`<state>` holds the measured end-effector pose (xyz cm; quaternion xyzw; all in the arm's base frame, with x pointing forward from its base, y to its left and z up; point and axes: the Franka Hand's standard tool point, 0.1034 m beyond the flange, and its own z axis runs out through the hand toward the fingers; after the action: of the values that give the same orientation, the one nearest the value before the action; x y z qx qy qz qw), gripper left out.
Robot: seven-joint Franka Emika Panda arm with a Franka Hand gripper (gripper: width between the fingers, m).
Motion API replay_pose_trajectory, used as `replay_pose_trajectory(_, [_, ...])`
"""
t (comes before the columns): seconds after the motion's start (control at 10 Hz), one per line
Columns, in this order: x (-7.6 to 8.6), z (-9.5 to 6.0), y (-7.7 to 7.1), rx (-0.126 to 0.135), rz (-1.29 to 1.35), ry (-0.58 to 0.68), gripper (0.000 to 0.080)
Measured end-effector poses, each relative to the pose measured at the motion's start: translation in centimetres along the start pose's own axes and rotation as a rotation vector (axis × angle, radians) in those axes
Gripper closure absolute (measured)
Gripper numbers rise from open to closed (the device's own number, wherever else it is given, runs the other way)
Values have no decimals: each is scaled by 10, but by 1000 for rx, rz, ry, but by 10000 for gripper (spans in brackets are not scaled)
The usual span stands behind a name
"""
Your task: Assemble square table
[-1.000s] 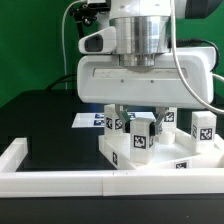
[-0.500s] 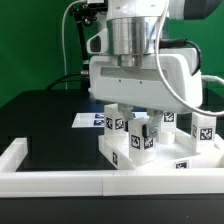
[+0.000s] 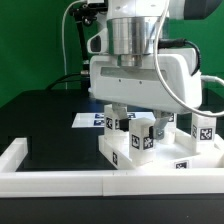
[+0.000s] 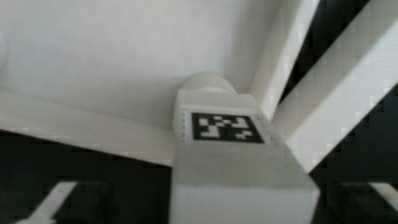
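The white square tabletop slab (image 3: pixel 178 160) lies at the exterior view's right, against the border rail. A white leg (image 3: pixel 142 141) with tags stands on its near corner. My gripper (image 3: pixel 136 122) hangs straight above this leg, with one finger on each side. In the wrist view the leg (image 4: pixel 228 150) with its tag runs up the middle to the slab's (image 4: pixel 125 60) corner. My gripper (image 4: pixel 217 200) is open, and dark gaps show between the leg and the fingers (image 4: pixel 63 200). Three more tagged legs (image 3: pixel 203 130) (image 3: pixel 114 122) stand on the slab.
The long white border rail (image 3: pixel 60 180) runs along the front and turns up at the exterior view's left. The marker board (image 3: pixel 86 120) lies flat on the black table behind the slab. A green wall stands at the back.
The hand has turned about its vertical axis over the leg since one second ago. It has kept still for the last half second. The leg and slab stay in place.
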<state>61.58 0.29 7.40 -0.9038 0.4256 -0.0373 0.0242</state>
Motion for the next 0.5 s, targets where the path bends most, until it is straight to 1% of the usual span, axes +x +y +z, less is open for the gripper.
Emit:
replay_pose_trajectory(0.1, [1, 0, 1, 0, -117, 0, 187])
replay_pose_trajectory(0.2, [1, 0, 1, 0, -236, 0, 156])
replay_pose_trajectory(0.5, [-4, 2, 0, 0, -540, -9, 150])
